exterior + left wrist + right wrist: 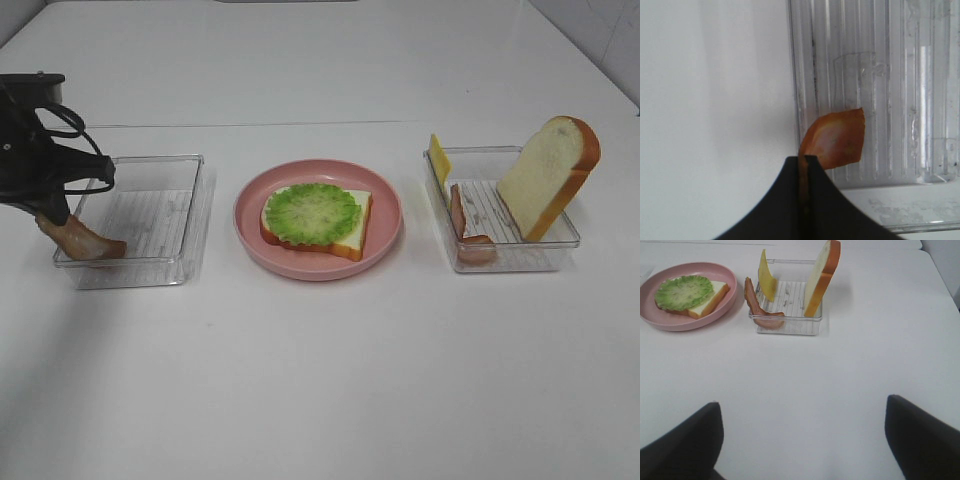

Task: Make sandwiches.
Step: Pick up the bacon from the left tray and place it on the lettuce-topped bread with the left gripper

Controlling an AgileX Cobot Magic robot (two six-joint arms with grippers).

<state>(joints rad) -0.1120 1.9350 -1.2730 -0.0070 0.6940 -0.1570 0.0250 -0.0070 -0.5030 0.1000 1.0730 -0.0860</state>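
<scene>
Plate (318, 268), centre: bread slice (340, 248) topped with lettuce (313, 211); two layers done.
Left tray (160, 220): bacon strip (90, 243) at the near-left corner, pinched in the closed left gripper (52, 222).
Right tray (510, 255): cheese slice (438, 158), second bacon strip (462, 225) and second bread slice (545, 175) leaning upright.
Right gripper (802, 410): jaws wide apart, empty, over bare table on the near side.
Outstanding, by judgement: bacon, cheese, top bread.

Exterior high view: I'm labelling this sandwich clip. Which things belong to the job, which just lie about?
Job: lettuce on bread slice, bacon strip in left gripper, second bacon strip, cheese slice, upright bread slice.
Lying about: pink plate, left tray, right tray.
</scene>
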